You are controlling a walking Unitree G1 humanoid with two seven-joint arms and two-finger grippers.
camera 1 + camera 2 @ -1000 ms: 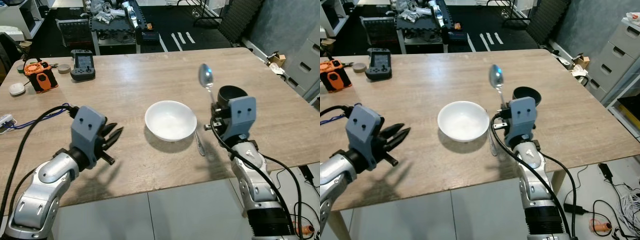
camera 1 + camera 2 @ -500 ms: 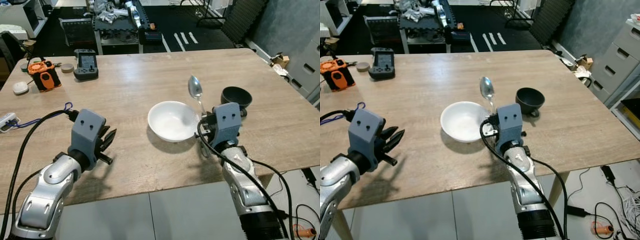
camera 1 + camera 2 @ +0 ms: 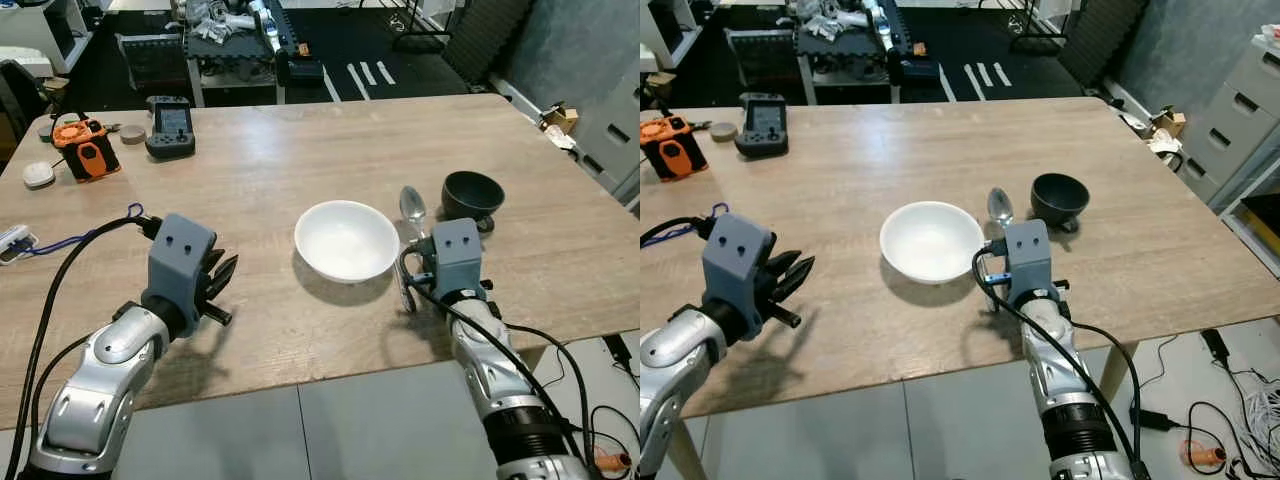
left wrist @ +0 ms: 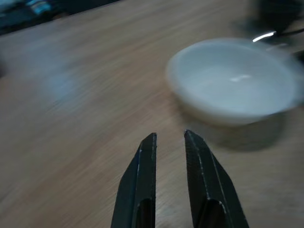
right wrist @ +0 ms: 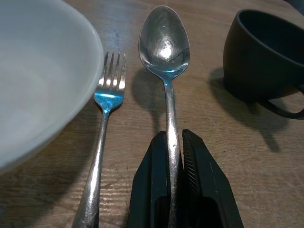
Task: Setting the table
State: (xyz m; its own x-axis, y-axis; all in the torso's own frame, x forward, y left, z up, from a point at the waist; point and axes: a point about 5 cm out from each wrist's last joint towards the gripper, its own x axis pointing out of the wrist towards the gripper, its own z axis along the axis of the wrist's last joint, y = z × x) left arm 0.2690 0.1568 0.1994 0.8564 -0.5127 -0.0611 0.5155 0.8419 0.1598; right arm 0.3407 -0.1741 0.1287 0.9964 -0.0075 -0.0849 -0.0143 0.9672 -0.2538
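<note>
Hovering low over the wood table (image 3: pixel 260 160) on the far left, the left gripper (image 4: pixel 169 142) has its fingers a narrow gap apart w/ nothing between them, aimed toward the white bowl (image 3: pixel 346 239) at centre. Just right of the bowl lies a fork (image 5: pixel 102 142) flat on the table, tines by the rim, & next to it the right gripper (image 5: pixel 174 142) is clamped on the handle of a spoon (image 5: pixel 165 40). The spoon's bowl sits low btwn the fork and the black cup (image 3: pixel 472 194) further right; can't tell if it touches the wood.
</note>
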